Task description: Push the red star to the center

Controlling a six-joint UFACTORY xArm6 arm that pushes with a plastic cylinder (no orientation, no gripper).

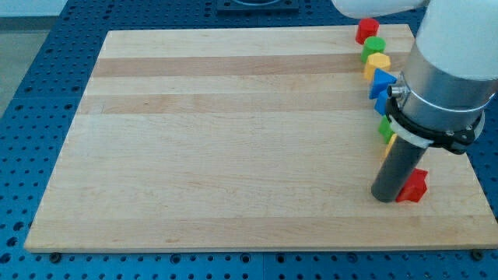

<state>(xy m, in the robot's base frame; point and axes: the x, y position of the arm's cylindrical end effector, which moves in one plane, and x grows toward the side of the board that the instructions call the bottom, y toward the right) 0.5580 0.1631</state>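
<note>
1. My tip [384, 198] sits on the surface [233, 155] at near right, touching or almost touching the red star [414, 186]. No fingers on this rig, just the bare rod, so nothing is clenched or held.
2. Key relation: the red star lies immediately right of my tip, about level with it, maybe a shade farther back. That puts my tip on the centre-facing side of the star, which I judge is the wrong side for the push.
3. The centre of the surface is well to the left of the star and somewhat farther back. To drive the star there, my tip likely needs to go around to the star's right-near side, then push left and slightly away.
4. Risk: the star is close to the right edge of the surface, so the room behind it looks tight. A nudge from the present side would send it toward that edge.
5. The star's points are partly hidden by the rod; I cannot tell its exact orientation, and it has no clear long axis.
6. Farther back on the right, partly under the arm: a green block [385, 128], a blue block [381, 80], a yellow block [377, 64], another green block [371, 48], and a red block [366, 30] at the far right corner. All but the nearest ones are well apart from the star.
7. No containers anywhere.
</note>
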